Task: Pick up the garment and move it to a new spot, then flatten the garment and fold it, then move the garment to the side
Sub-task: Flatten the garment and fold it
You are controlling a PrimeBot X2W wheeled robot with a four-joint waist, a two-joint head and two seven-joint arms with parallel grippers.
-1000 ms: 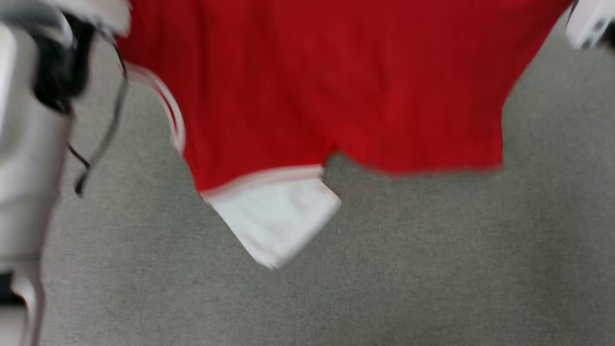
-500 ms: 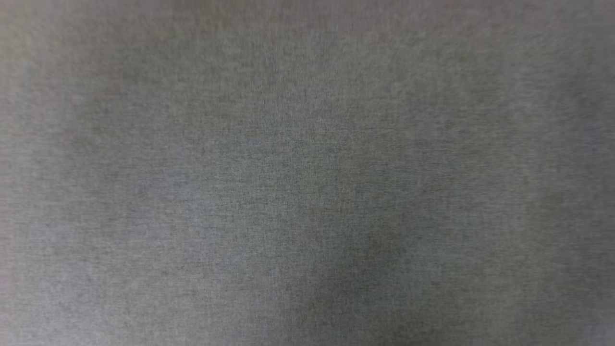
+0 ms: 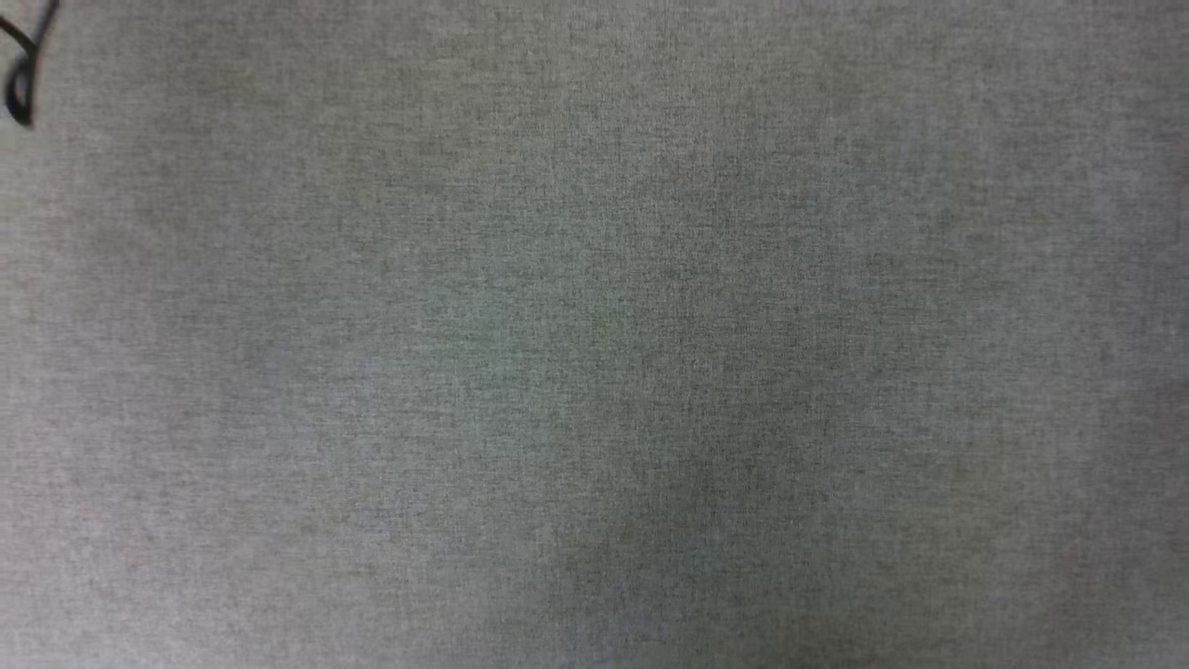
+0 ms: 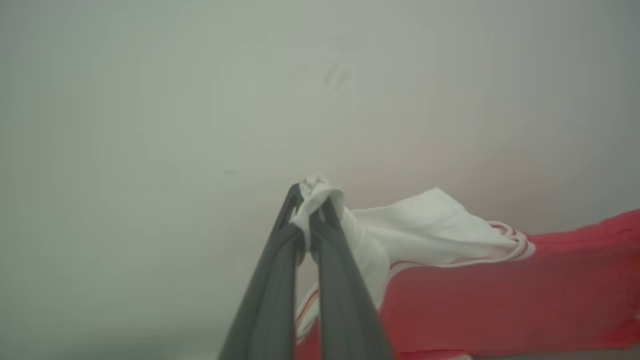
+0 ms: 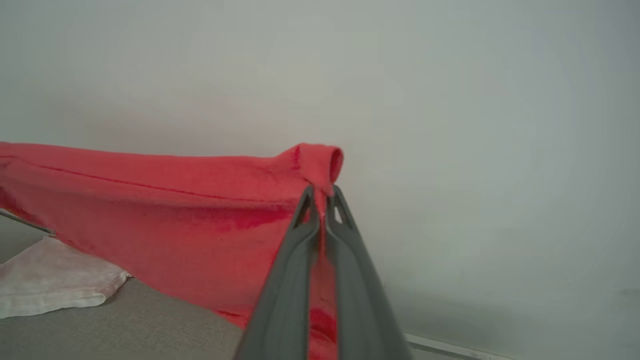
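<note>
The garment (image 4: pixel 500 295) is red with a white sleeve (image 4: pixel 425 225) edged in red stripes. In the left wrist view my left gripper (image 4: pixel 309 196) is shut on a bunched tip of that white sleeve, held up before a pale wall. In the right wrist view my right gripper (image 5: pixel 320 192) is shut on a rolled red edge of the garment (image 5: pixel 175 220), which stretches away to the left. Its other white sleeve (image 5: pixel 50 280) rests on the grey surface (image 5: pixel 150 325) below.
The head view looks down on grey woven fabric surface (image 3: pixel 594 372), with a black cable loop (image 3: pixel 23 79) at the upper left corner. A pale wall (image 5: pixel 450 100) stands behind the lifted cloth. A pale strip (image 5: pixel 450 347) runs along the surface's far edge.
The head view has shifted: a second ago it showed the red cloth and a pale forearm, now grey surface with a cable loop at the corner.
</note>
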